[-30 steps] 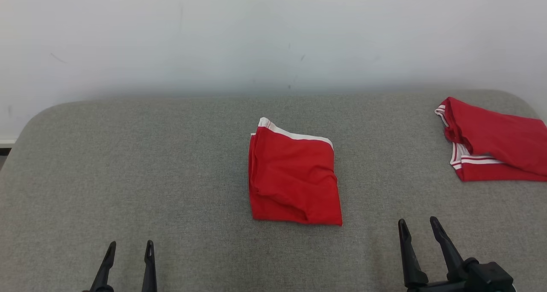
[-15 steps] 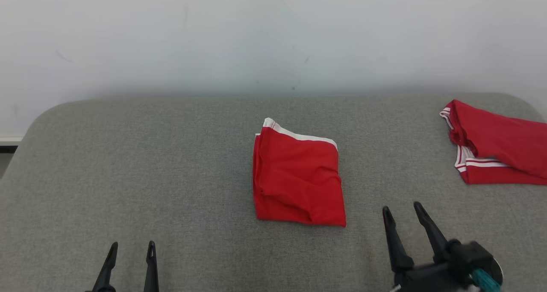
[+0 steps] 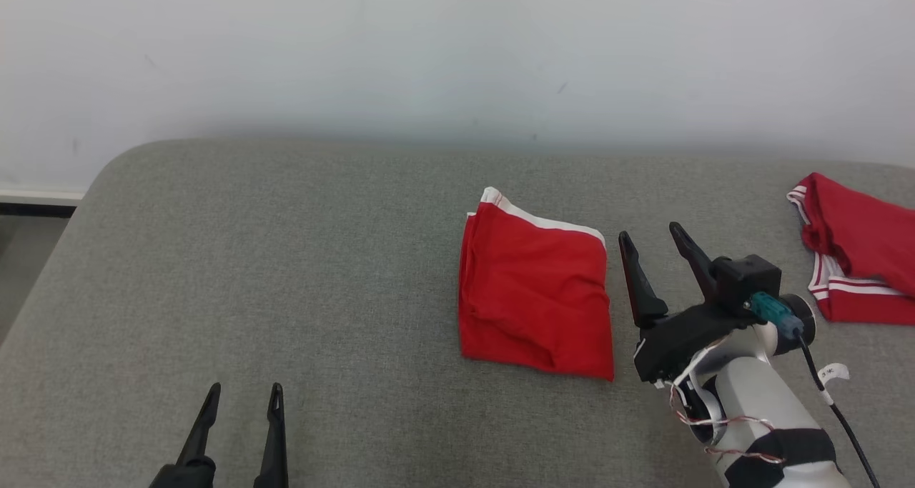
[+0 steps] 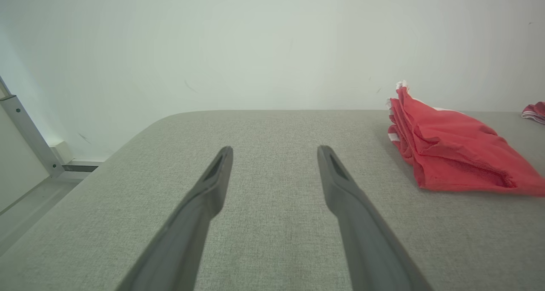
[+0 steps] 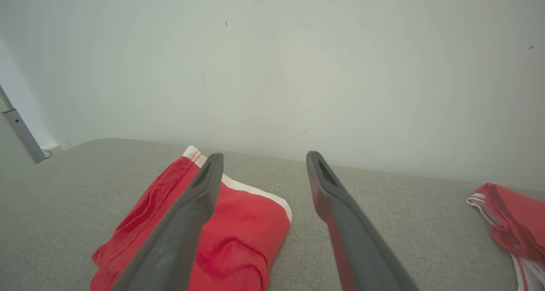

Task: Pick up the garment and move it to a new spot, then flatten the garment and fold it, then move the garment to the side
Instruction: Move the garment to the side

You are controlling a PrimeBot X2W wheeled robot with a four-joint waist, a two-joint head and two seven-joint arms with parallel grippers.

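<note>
A folded red garment (image 3: pixel 535 295) with a white band along its far edge lies on the grey padded table (image 3: pixel 286 259). It also lies at the right in the left wrist view (image 4: pixel 447 154) and under my right fingers in the right wrist view (image 5: pixel 238 235). My right gripper (image 3: pixel 652 238) hovers open just right of the garment, nothing between its fingers. My left gripper (image 3: pixel 243 399) stands open near the front edge, far left of the garment, empty as well (image 4: pixel 274 152).
A second red garment with white stripes (image 3: pixel 858 266) lies at the table's right edge, also in the right wrist view (image 5: pixel 511 223). A pale wall rises behind the table. The table's left end is rounded, with floor beyond.
My right gripper has moved forward and up to the garment's right side, still open. The head camera has turned left, shifting the whole picture right. The left gripper is unchanged.
</note>
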